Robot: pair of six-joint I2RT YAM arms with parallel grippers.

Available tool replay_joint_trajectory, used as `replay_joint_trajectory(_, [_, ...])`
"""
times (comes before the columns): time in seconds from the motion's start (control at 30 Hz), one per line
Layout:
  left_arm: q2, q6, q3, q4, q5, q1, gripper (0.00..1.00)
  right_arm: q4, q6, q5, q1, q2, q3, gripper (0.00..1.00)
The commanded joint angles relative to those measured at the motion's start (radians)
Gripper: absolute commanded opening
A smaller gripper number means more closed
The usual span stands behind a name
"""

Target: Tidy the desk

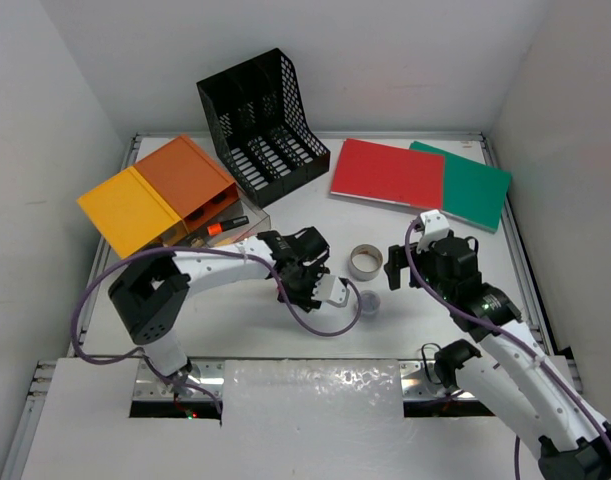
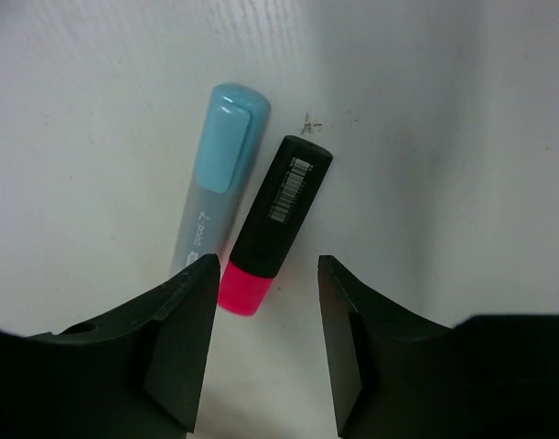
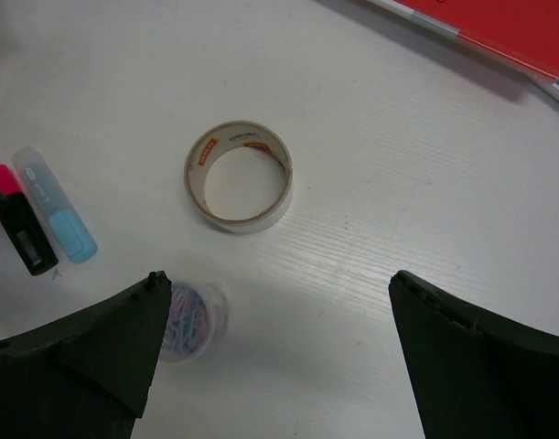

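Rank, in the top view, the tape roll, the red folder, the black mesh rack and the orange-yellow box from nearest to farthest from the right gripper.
1. Tape roll, just left of the right gripper.
2. Red folder, beyond it toward the far edge.
3. Black mesh rack, at the back left.
4. Orange-yellow box, farthest left.

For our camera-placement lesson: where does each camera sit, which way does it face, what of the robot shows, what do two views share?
Top external: above and behind the bases, looking down on the desk; left arm, right arm show.
Left wrist: on left arm, facing down at blue marker and pink marker; open left end effector shows.
Right wrist: on right arm, facing down at tape and clip jar; open right end effector shows.
Shared: both wrist views show the markers.
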Motion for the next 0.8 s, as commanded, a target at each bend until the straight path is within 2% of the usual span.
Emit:
replay_joint_trajectory(0.0, [0.027,0.085,-0.006,0.026,0.043,-0.007,0.46,0.034,0.006,0.001,-0.004,0.006,0.006,0.99])
replay_joint_trajectory(0.27, [0.093,0.101,0.026,0.006,0.037,-0.007,0.5,0.023,-0.001,0.013,-0.004,-0.022,0.0,0.99])
replay_joint_trajectory(0.63, [0.162,0.089,0.006,0.053,0.02,-0.007,0.45,0.023,-0.001,0.013,-0.004,-0.037,-0.002,0.99])
replay_joint_trajectory(0.77, [0.186,0.084,-0.014,0.055,0.021,-0.007,0.38,0.02,-0.004,0.016,-0.004,-0.039,-0.002,0.99])
